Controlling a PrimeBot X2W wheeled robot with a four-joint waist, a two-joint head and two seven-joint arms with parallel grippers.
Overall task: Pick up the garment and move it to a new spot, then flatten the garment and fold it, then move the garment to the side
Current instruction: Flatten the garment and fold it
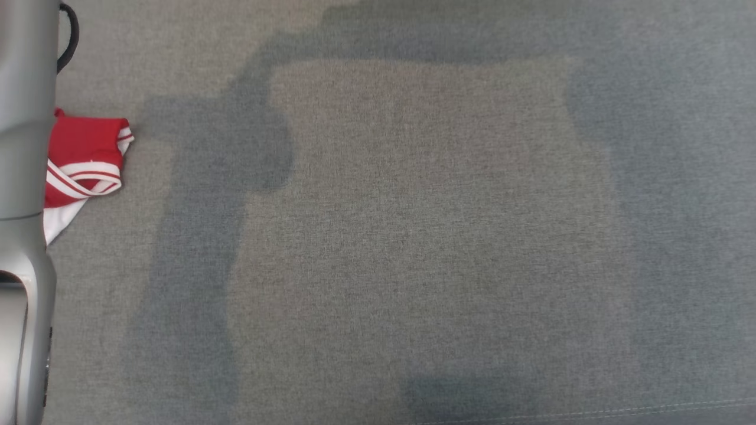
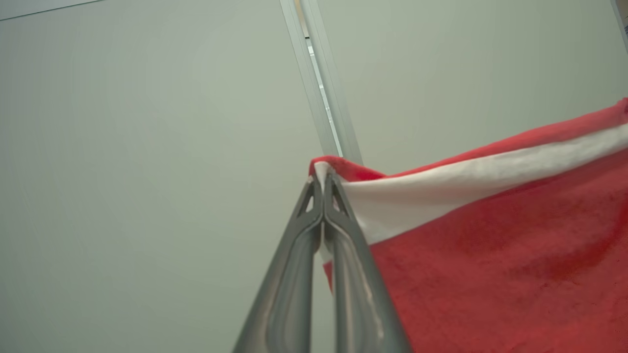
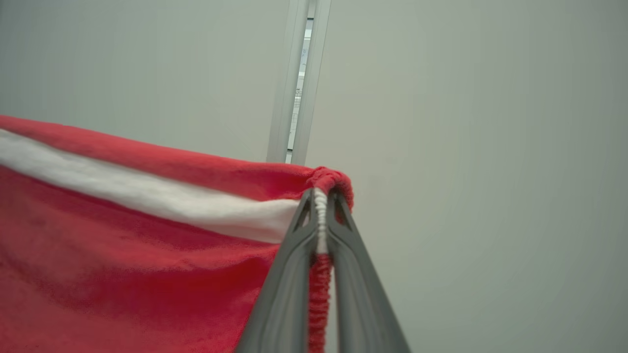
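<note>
Spreading beneath everything in the head view was a grey fabric surface (image 1: 413, 236) with a stitched seam near its lower edge, crossed by broad soft shadows to the right of a second garment. In both wrist views a pale, plain wall (image 2: 147, 147) stood behind the garment.

The garment (image 1: 82, 147) was red with white stripes and a white panel. In the head view the second garment, also red and white, showed at the far left, over the grey surface; whether it touched the surface could not be told. A pale forearm (image 1: 23, 147) ran up the left edge, just in front of that second garment and hiding part of it.

The left hand (image 2: 323, 179) was clamped on a corner of the garment's edge, its fingers pressed together, and the red cloth with a white band ran off to their right. The right hand (image 3: 321, 196) pinched a gathered red-and-white hem, and the cloth ran off to the left.

A thin metal strip (image 2: 324, 98) rose up the wall above the garment's gripped corner. A black cable (image 1: 71, 35) looped beside the forearm, above the second garment.
</note>
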